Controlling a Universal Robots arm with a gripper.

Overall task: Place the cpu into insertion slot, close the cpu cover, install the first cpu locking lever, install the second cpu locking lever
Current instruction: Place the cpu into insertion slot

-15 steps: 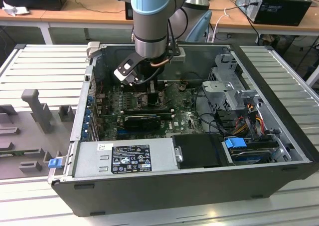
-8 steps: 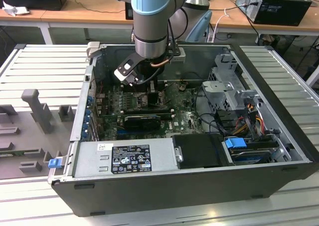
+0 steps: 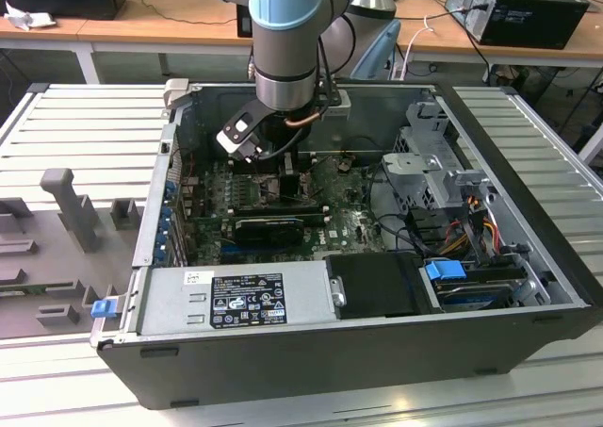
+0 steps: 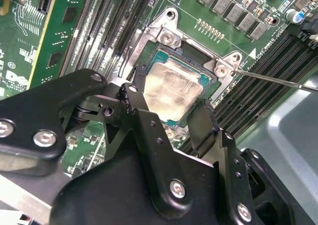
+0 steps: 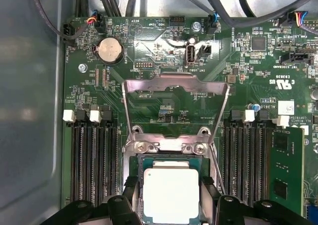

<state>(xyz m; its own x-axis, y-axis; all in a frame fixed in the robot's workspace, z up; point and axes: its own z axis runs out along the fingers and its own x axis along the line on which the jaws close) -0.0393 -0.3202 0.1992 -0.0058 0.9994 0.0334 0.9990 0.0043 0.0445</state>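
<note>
Claw [image 4: 167,105], matte black, straddles the flat silvery square cpu [image 4: 171,88] in the insertion slot [image 5: 171,158].

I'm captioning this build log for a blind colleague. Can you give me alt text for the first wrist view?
A silver-topped cpu lies in the insertion slot of a green motherboard, with the black pincer straddling it. The cpu cover is swung open off the slot, and black memory slots run along both sides.
</note>
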